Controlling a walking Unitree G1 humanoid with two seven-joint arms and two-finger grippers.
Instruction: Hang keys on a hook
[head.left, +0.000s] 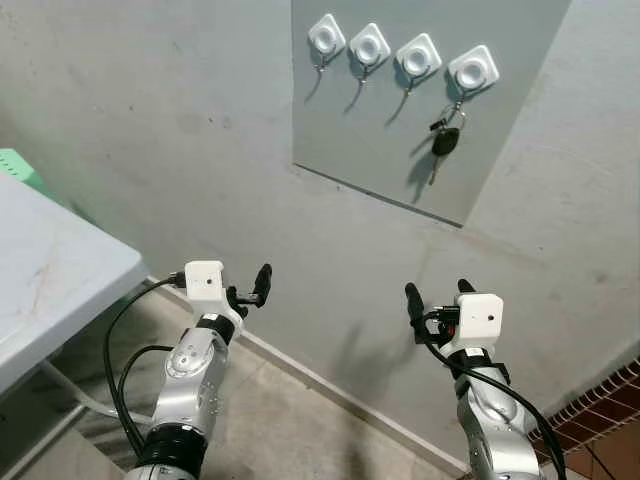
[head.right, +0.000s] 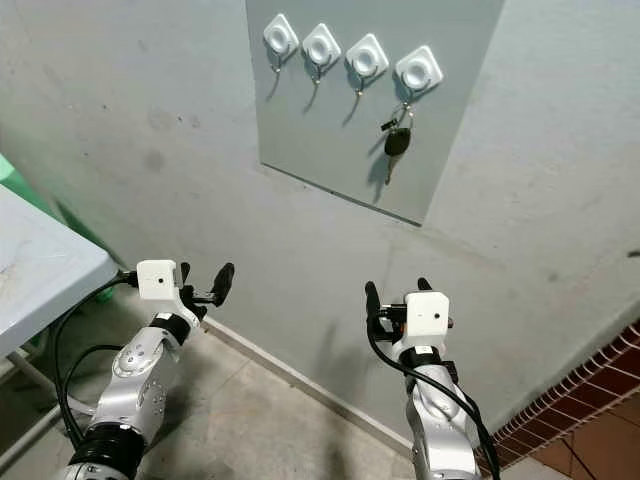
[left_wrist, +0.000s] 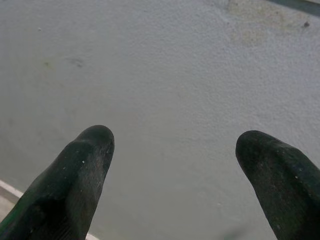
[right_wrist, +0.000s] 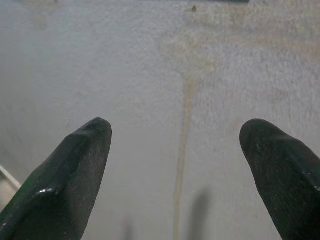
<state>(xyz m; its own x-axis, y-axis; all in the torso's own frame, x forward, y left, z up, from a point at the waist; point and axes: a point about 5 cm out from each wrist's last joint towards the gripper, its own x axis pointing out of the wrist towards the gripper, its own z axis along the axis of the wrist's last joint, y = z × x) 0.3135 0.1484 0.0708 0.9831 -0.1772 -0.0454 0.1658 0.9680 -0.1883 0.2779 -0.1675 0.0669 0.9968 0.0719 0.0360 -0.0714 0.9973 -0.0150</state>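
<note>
A grey board (head.left: 400, 150) on the wall carries several white square hooks. A bunch of keys with a black head (head.left: 444, 143) hangs from the rightmost hook (head.left: 473, 70). The other hooks, such as the leftmost hook (head.left: 326, 37), are bare. My left gripper (head.left: 250, 290) is held up low before the wall, open and with nothing in it, well below and left of the board. My right gripper (head.left: 438, 294) is also open and holds nothing, below the keys. In the wrist views, the left fingers (left_wrist: 75, 175) and right fingers (right_wrist: 75, 175) stand apart before the bare wall.
A white table (head.left: 50, 280) juts in at the left, with something green (head.left: 20, 168) behind it. A pale skirting strip (head.left: 330, 385) runs along the foot of the wall. A brick edge and wire mesh (head.left: 600, 410) lie at the lower right. Concrete floor lies below.
</note>
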